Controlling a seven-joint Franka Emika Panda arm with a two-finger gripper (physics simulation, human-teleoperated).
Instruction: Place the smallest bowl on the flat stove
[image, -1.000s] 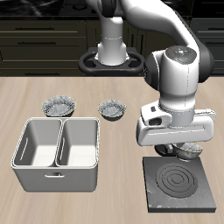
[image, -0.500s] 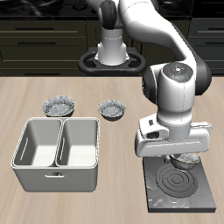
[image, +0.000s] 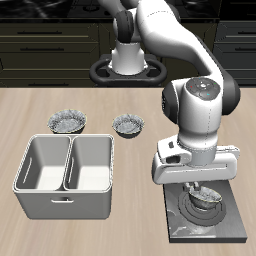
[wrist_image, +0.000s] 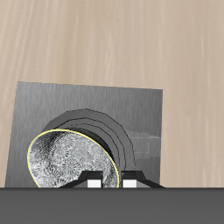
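Note:
The smallest bowl (image: 205, 205), patterned grey-white inside with a thin yellow rim, hangs low over the ring burner of the flat stove (image: 231, 223), a black slab near the table's front edge. My gripper (image: 205, 191) is directly above, shut on the bowl's rim. In the wrist view the bowl (wrist_image: 70, 162) is tilted above the stove (wrist_image: 52, 105), its rim running between my fingertips (wrist_image: 90, 182); the gripper (wrist_image: 110, 183) covers part of the burner rings. Whether the bowl touches the stove cannot be told.
Two wider patterned bowls (image: 68, 122) (image: 129, 125) sit farther back on the table. A grey two-compartment metal bin (image: 65, 176) stands beside the stove. My arm's base (image: 128, 62) rises at the table's back.
My gripper has carried the bowl toward the table's front edge and downward, from the stove's back edge to over the burner rings.

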